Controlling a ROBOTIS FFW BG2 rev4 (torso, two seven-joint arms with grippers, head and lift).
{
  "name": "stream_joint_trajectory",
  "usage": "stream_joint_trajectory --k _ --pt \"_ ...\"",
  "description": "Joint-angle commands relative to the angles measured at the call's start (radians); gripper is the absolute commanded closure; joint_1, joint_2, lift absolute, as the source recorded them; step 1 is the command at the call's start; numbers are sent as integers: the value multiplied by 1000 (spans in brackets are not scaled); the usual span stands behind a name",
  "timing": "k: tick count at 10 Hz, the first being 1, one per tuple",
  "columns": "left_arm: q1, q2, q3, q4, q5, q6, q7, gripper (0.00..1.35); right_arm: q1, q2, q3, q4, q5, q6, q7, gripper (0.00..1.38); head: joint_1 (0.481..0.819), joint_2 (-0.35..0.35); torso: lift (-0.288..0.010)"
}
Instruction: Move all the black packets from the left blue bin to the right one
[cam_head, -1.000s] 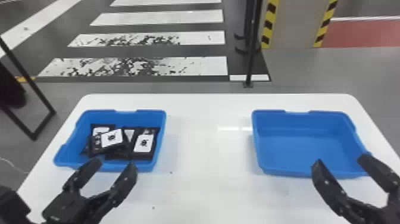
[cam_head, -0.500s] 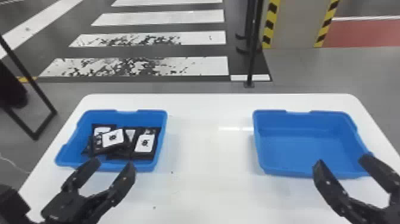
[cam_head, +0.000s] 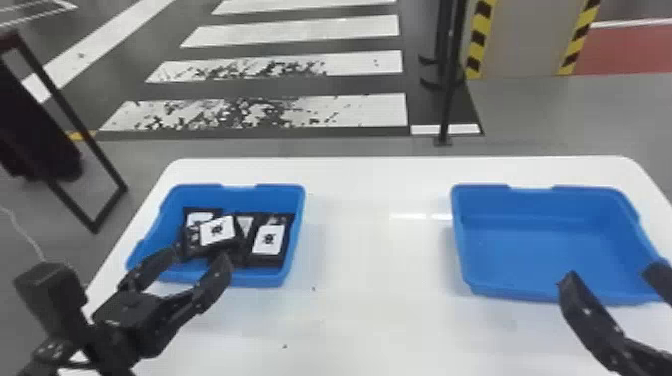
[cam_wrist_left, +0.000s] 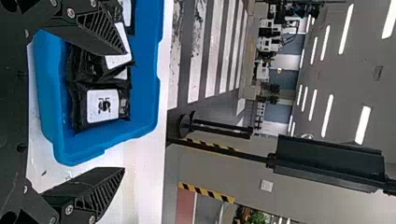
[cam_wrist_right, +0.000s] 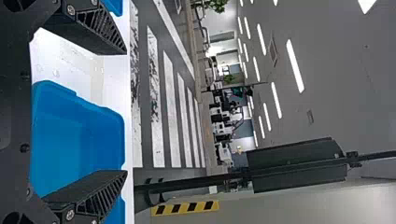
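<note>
Black packets (cam_head: 218, 230) lie in left blue bin (cam_head: 255, 278)

Your left gripper (cam_head: 202, 252) has moved forward, closer to these packets, its fingers standing wide apart. Your right gripper (cam_head: 610, 271), wide also, has stayed still, near the right blue bin (cam_head: 540, 250).

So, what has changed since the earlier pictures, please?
The left black two-fingered end effector advanced toward the flat black white-labelled packets, gripping nothing. The head view turned slightly left. The packets stayed in the left blue rectangular bin, and nothing was let go.
</note>
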Motion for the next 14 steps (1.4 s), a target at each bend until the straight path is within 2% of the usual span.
stream_joint_trajectory --k 1,4,6,8,10,14 --pt "-60 12 -3 49 -25 28 1 154 2 0 0 0 -2 0 0 114 695 169 -140" --pt "-178 39 -43 142 -63 109 4 154 4 0 0 2 -6 0 0 114 695 173 -140" --pt "-259 49 -51 201 -99 160 6 154 4 0 0 2 -6 0 0 114 695 164 -140" --pt "-325 65 -61 226 -143 285 7 154 4 0 0 2 -8 0 0 113 695 170 -140" --pt "-377 95 -113 245 -161 384 6 154 4 0 0 2 -8 0 0 113 695 170 -140" --pt "-502 118 -176 351 -235 524 6 163 7 0 0 7 -16 0 0 113 695 137 -140"
